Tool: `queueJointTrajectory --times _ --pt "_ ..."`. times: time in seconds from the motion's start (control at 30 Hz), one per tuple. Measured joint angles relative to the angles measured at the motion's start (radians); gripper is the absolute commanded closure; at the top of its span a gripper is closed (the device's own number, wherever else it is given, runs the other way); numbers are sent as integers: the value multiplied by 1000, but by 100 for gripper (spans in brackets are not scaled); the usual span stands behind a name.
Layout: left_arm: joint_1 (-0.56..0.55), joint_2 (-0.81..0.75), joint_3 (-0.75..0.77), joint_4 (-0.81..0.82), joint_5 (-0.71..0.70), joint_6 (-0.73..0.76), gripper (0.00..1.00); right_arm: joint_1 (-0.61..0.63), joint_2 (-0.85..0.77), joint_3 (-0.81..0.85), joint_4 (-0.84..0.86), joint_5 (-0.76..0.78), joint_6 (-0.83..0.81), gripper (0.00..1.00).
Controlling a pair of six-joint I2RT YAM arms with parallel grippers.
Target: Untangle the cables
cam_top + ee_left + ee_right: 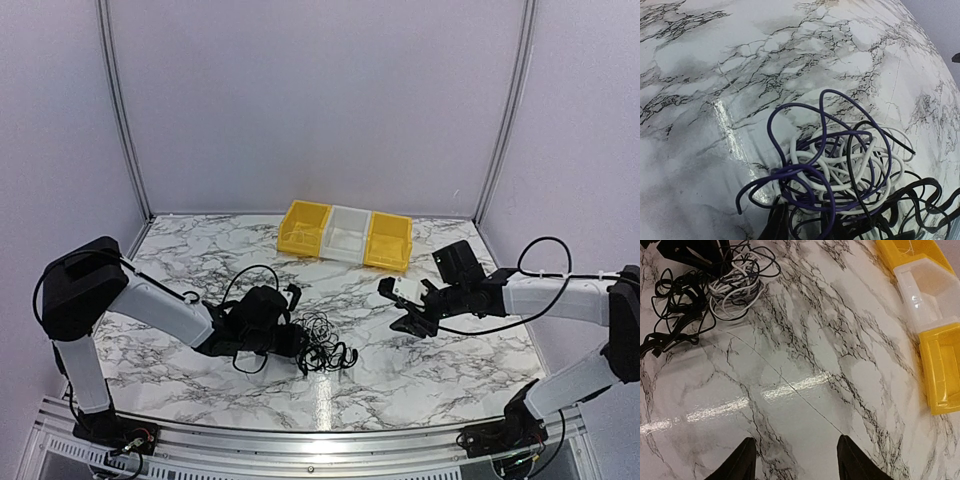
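Observation:
The cables point(325, 350) lie as a loose knot on the marble table, near the centre. In the left wrist view the knot point(840, 165) shows purple, whitish and black wires wound together. My left gripper point(298, 345) is at the knot's left edge. Its dark fingers point(774, 225) stand apart at the bottom of the left wrist view, with purple strands between them. My right gripper point(396, 308) hovers right of centre, well away from the knot, and is open and empty point(795, 460). The knot also shows far off in the right wrist view point(715, 285).
Three bins stand in a row at the back: yellow point(303, 228), white point(346, 233) and yellow point(388, 241). They line the right edge of the right wrist view point(945, 370). A thicker black arm cable loops beside the left arm point(250, 272).

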Motion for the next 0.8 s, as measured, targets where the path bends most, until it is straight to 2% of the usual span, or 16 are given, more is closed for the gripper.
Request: queueJointTrajectory --times 0.2,0.33,0.43,0.8 --pt "0 -1 -14 30 9 -11 77 12 0 0 -1 -2 0 46" --pt "0 -2 -23 47 10 -9 61 12 0 0 -1 -5 0 46" --pt "-2 -11 -33 59 3 -14 54 12 0 0 -1 -6 0 46" --pt "-11 -67 -94 90 -26 -14 50 12 11 4 5 -7 19 50"
